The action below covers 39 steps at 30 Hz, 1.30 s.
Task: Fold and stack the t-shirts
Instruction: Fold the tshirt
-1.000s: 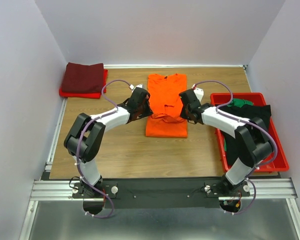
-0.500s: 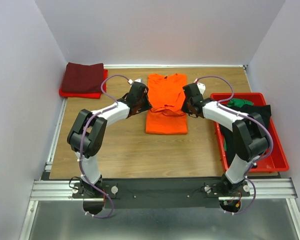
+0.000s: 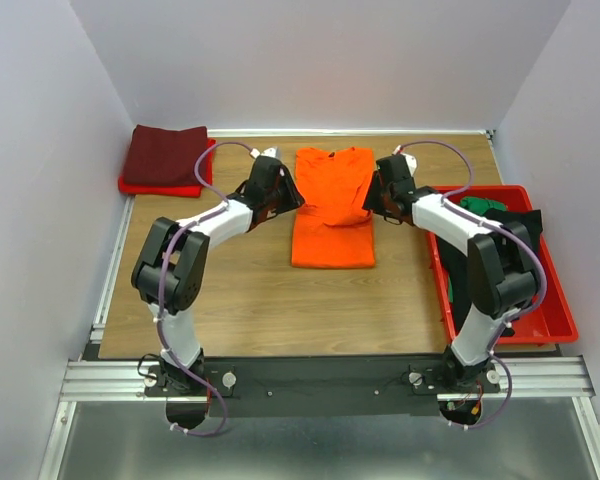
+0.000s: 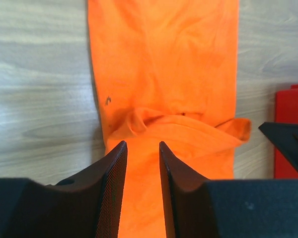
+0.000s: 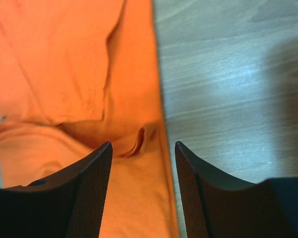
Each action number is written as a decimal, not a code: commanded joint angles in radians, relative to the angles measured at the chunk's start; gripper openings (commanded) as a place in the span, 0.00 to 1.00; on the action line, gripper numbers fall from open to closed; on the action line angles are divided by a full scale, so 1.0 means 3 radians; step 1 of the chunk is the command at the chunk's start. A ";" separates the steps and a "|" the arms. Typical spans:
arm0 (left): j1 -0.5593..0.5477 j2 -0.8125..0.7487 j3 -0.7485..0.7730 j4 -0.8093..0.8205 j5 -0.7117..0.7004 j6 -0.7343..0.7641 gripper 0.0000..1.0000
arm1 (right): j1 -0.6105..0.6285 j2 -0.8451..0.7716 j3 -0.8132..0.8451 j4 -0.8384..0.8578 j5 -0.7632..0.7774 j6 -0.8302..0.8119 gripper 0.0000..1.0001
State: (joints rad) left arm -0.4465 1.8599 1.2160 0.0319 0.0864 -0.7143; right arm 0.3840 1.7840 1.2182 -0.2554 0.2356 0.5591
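At right, red tray (image 3: 442,198), black t-shirt (image 3: 528,222) and green t-shirt (image 3: 477,205) inside

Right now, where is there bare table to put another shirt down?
Widest bare wood: between the orange t-shirt and the arm bases. Crowded: left gripper and right gripper flank that shirt; the red tray holds clothes; the maroon t-shirt fills the far-left corner.
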 commanded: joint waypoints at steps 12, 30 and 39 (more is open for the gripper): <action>-0.0255 -0.0203 -0.0198 0.0058 0.0018 -0.0002 0.00 | 0.0402 -0.0159 -0.0339 0.0043 -0.0059 -0.0100 0.47; 0.0021 0.0688 0.0513 -0.0163 0.0055 0.0131 0.00 | 0.0259 0.0803 0.0536 -0.0018 -0.0039 -0.0207 0.47; 0.0087 0.0790 0.0574 -0.0137 0.0193 0.0177 0.00 | 0.0198 0.0890 0.0485 -0.0054 -0.0034 -0.0202 0.48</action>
State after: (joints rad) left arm -0.4160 2.0762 1.3609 -0.0010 0.1074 -0.6827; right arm 0.4500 2.0235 1.3605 -0.2470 0.2161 0.5140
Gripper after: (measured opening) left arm 0.004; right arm 0.476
